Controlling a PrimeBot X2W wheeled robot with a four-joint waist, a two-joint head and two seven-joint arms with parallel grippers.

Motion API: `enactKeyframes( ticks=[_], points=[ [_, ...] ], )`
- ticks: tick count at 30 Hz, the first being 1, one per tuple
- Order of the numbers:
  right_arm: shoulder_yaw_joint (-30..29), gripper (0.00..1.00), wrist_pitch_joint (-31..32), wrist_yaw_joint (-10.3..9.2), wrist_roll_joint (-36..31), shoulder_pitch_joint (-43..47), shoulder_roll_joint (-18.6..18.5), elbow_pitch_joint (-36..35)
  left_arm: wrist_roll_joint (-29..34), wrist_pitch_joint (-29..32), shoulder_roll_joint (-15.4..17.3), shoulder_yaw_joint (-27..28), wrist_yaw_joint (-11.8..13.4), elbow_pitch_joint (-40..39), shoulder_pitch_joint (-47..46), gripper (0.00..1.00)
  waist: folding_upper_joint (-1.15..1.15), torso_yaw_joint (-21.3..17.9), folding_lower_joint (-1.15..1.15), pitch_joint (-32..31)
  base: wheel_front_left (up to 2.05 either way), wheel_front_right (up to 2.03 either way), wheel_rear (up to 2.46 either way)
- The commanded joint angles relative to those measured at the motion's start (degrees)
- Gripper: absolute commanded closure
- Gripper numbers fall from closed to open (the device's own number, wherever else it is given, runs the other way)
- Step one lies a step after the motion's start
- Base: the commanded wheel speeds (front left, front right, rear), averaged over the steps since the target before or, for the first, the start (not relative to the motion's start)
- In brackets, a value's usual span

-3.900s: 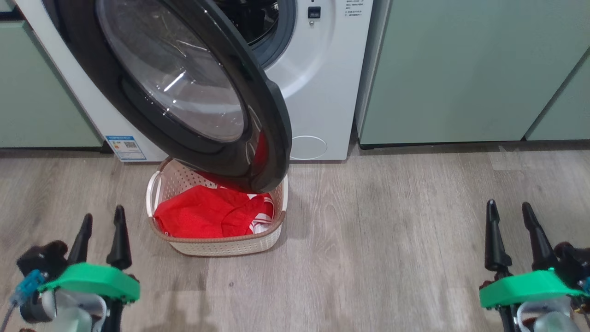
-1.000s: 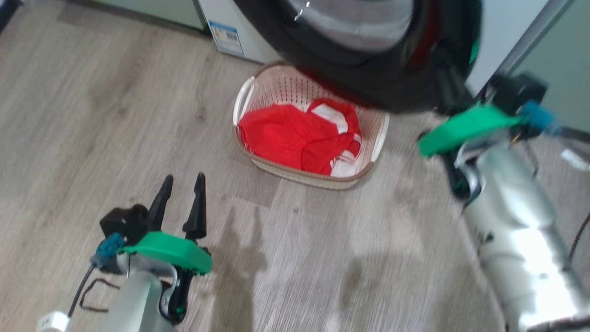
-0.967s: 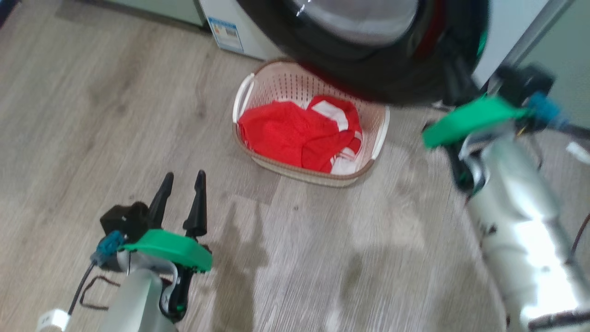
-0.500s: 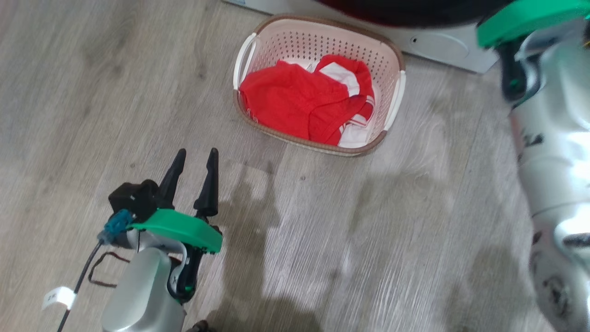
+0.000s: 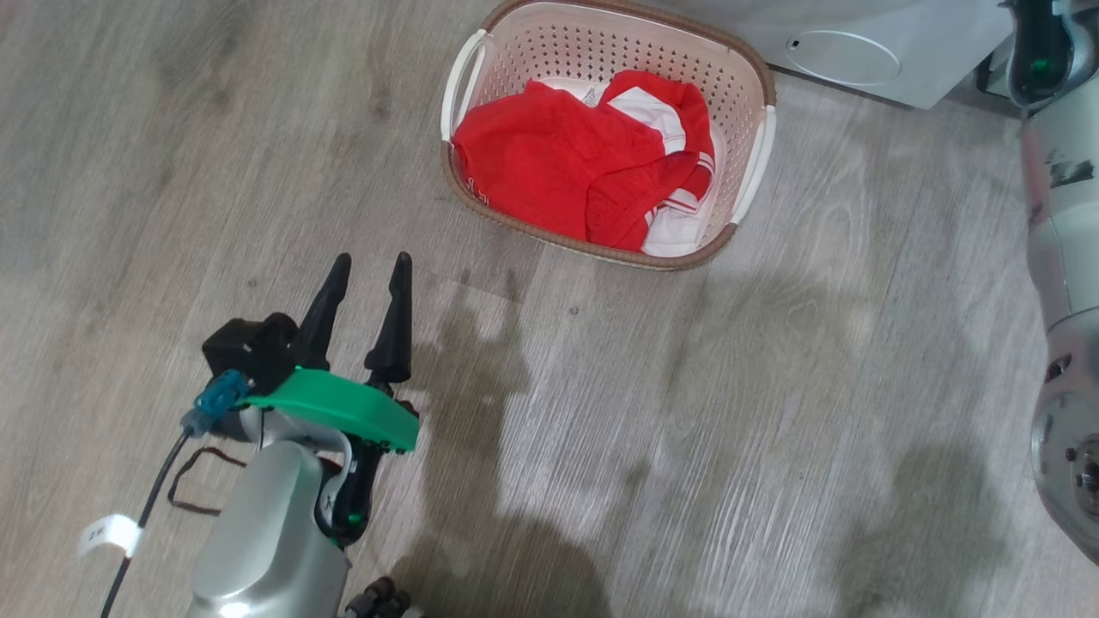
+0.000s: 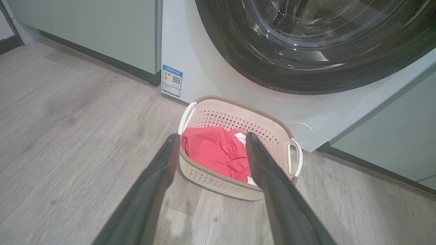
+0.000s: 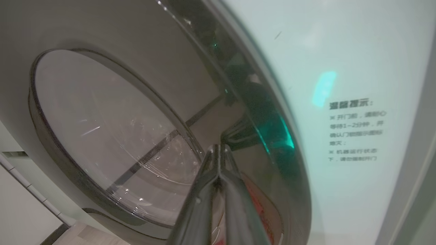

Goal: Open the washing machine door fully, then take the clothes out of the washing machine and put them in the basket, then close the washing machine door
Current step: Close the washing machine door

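Note:
The cream basket (image 5: 745,184) stands on the floor in front of the white washing machine (image 5: 936,43), with the red and white clothes (image 5: 558,163) piled inside it. My left gripper (image 5: 373,257) hovers open and empty over the floor, short of the basket. In the left wrist view its fingers (image 6: 160,163) frame the basket (image 6: 221,182) and clothes (image 6: 211,148) below the black-rimmed washing machine door (image 6: 265,68). My right gripper (image 7: 218,148) is shut, its tips against the door's glossy rim (image 7: 272,136) beside the glass bowl (image 7: 112,129). The door lies close to the machine's front (image 7: 340,61).
Pale green cabinets (image 6: 102,30) flank the machine on both sides. A blue sticker (image 6: 171,80) and a round service flap (image 5: 841,56) sit low on its front. My right forearm (image 5: 1060,197) rises along the head view's right edge. Wood-look floor (image 5: 687,429) spreads around the basket.
The head camera has tilted down. The door, earlier hanging open over the basket, has swung toward the machine. My right arm has reached across to the door rim, fingers now shut. Left gripper lower, still open.

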Motion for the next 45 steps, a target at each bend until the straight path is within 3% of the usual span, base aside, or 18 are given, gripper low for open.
enactKeyframes(
  ticks=[1, 7, 19, 20, 21, 22, 29, 40, 45],
  points=[
    [-1.22, 1.00, -0.31, -0.26, -0.47, -3.60, 0.02, -1.47, -0.34, -0.38, 0.93, 1.52, -0.35, -1.49, -1.05, 0.00, 0.00, 0.13, 0.00, -0.05, 0.00, 0.00, 0.00],
    [-2.46, 1.00, -0.31, -0.26, -0.64, -3.16, 1.33, -1.51, -0.25, -0.38, 0.93, 1.57, -0.35, -1.36, -0.78, 0.00, 0.00, 0.21, 0.00, -1.03, 0.00, 0.00, 0.00],
    [4.36, 1.00, -0.31, -0.26, 1.70, 9.56, 4.87, -6.41, 2.07, -0.38, 0.93, 5.62, -0.35, -0.37, 2.95, 0.00, 0.00, -2.26, 0.00, -9.69, 0.00, 0.00, 0.00],
    [5.79, 0.89, -0.31, -0.26, 3.18, 13.16, 5.21, -7.50, 3.26, -0.38, 0.93, 6.75, -0.35, -0.17, 3.75, 0.00, 0.00, -3.07, 0.00, -12.02, 0.00, 0.00, 0.00],
    [6.34, 0.58, -0.31, -0.26, 4.05, 15.01, 5.31, -8.11, 3.90, -0.38, 0.93, 7.42, -0.35, 0.02, 4.14, 0.00, 0.00, -3.53, 0.00, -13.15, 0.00, 0.00, 0.00],
    [6.89, 0.00, -0.31, -0.26, 5.07, 16.90, 5.39, -8.62, 4.45, -0.38, 0.96, 8.25, -0.35, 0.32, 4.50, 0.00, 0.00, -4.12, 0.00, -14.36, 0.00, 0.00, 0.00],
    [10.96, 0.00, -0.31, -0.26, 10.13, 28.87, 5.54, -13.05, 6.62, -0.38, 3.62, 12.20, -0.35, 1.90, 5.80, 0.00, 0.00, -8.79, 0.00, -21.17, 0.00, 0.00, 0.00],
    [2.33, 0.00, -0.31, -0.26, 6.67, 44.22, 5.52, -22.17, 9.23, -0.38, 4.72, 13.61, -0.35, 3.04, 5.64, 0.00, 0.00, -16.07, 0.00, -26.47, 0.00, 0.00, 0.00],
    [1.49, 0.00, -0.31, -0.26, 4.90, 50.61, 5.54, -28.88, 8.85, -0.38, 5.00, 13.26, -0.35, 3.82, 6.54, 0.00, 0.00, -18.89, 0.00, -27.88, 0.00, 0.00, 0.00]
  ],
)
